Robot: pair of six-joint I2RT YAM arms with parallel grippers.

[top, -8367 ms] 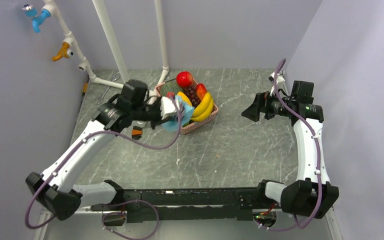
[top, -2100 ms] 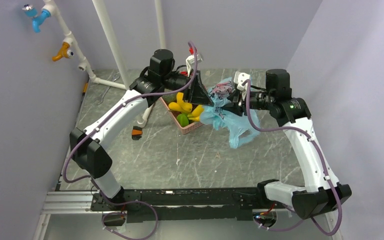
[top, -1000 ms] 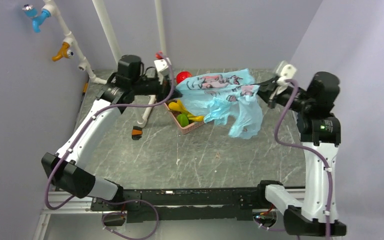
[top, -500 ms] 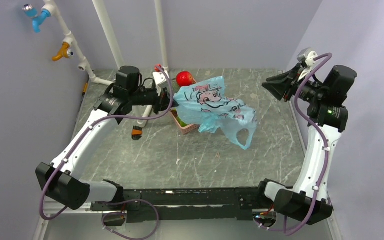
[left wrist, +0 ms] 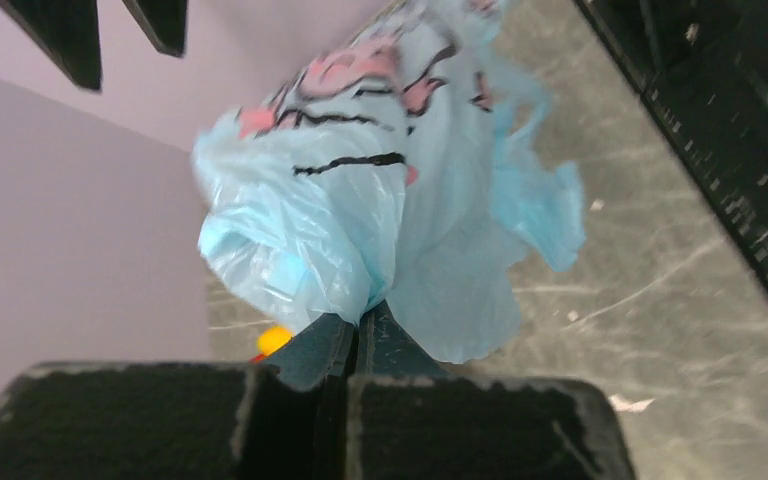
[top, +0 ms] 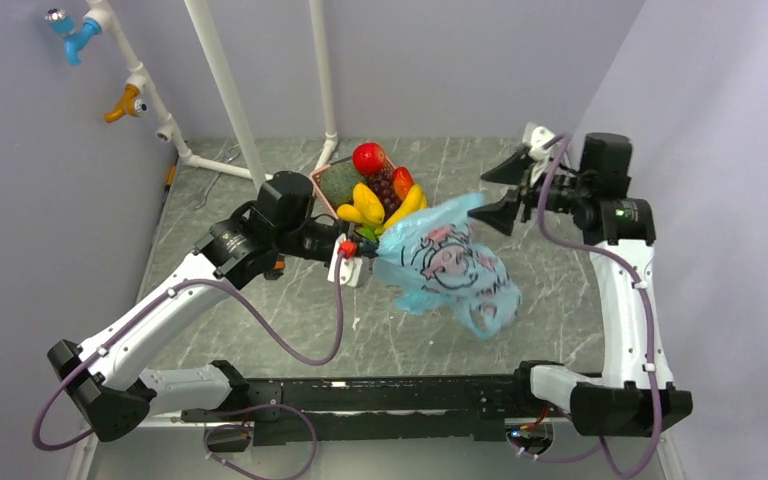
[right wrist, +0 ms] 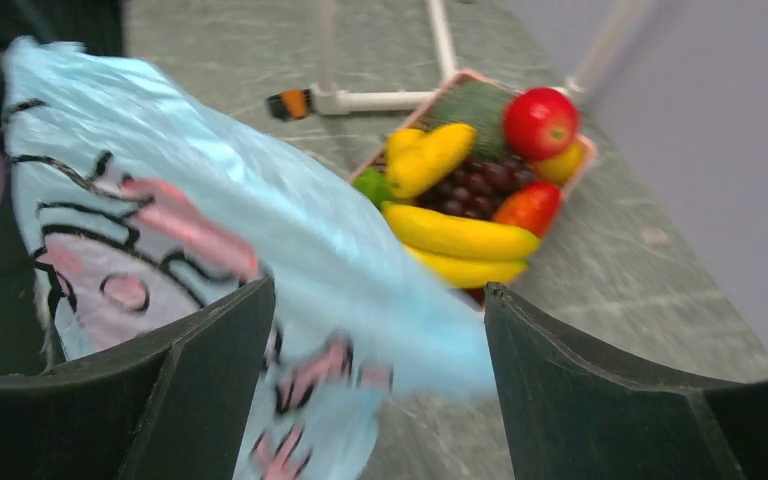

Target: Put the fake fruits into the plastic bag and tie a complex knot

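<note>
The light-blue plastic bag [top: 450, 268] with cartoon prints hangs crumpled from my left gripper [top: 362, 247], which is shut on a bunched edge of it [left wrist: 360, 310] in front of the pink basket [top: 322, 178]. The fake fruits lie in that basket: red apple [right wrist: 540, 122], yellow bananas [right wrist: 457, 238], dark grapes [right wrist: 480, 185], green lime [right wrist: 368, 184], mango [right wrist: 530, 206] and dark green melon [right wrist: 475, 101]. My right gripper [top: 501, 192] is open and empty at the bag's upper right corner. In its wrist view the blurred bag [right wrist: 160, 220] passes between the spread fingers [right wrist: 215, 340]. No knot shows.
White pipes [top: 222, 85] rise at the back left behind the basket. A small orange-and-black tool [right wrist: 295, 103] lies by the pipe foot. Purple walls close in on the left, back and right. The black base rail [top: 380, 395] runs along the near edge.
My left gripper has lifted the bag a little and moved it a short way sideways. My right gripper let go of the bag a second ago and has now come up beside its top corner.
</note>
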